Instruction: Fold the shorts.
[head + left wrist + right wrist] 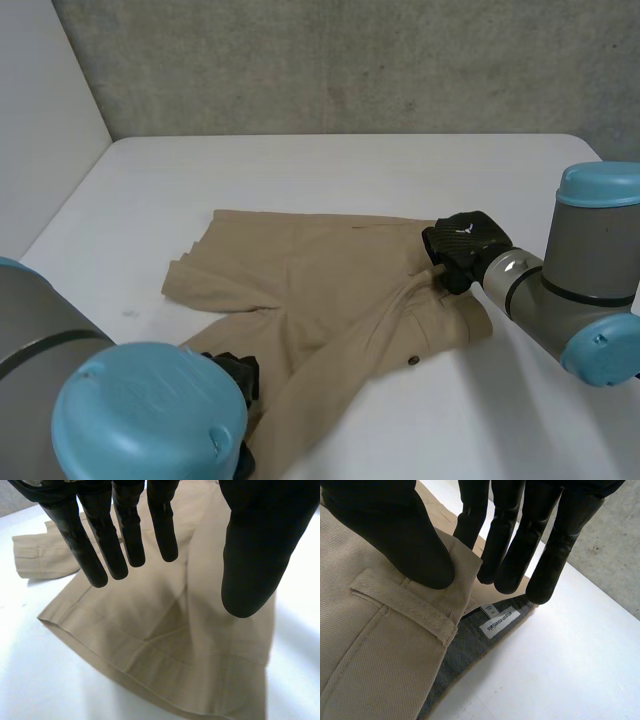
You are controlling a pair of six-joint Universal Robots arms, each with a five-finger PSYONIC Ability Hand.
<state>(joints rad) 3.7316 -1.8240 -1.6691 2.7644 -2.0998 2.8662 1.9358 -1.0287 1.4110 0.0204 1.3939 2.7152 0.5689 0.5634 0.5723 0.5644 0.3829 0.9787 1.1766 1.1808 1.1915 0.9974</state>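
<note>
**Surface and room.** A white panel stands at the left. A grey concrete wall closes the far side. The white table carries the tan shorts, which lie spread at its middle. One leg runs toward the near-left edge, and the waistband is at the right.

**View differences.** The head view shows most of the garment, a small dark button on its near-right part, and both arms. The left arm is at the near left and the right arm at the right. The left wrist view shows the leg hem lying flat, with creases in the cloth under the palm. The right wrist view shows a belt loop, the grey inner lining and a white label.

**Hands.** The left hand is over the near-left leg. Its fingers are straight and spread, the thumb is well apart from them, and nothing is grasped. Contact with the cloth cannot be told. The right hand is at the right end of the waistband. Its thumb presses the outer face just beside the belt loop. Its fingers stand at the other side of the raised edge, so the cloth is pinched between thumb and fingers.
</note>
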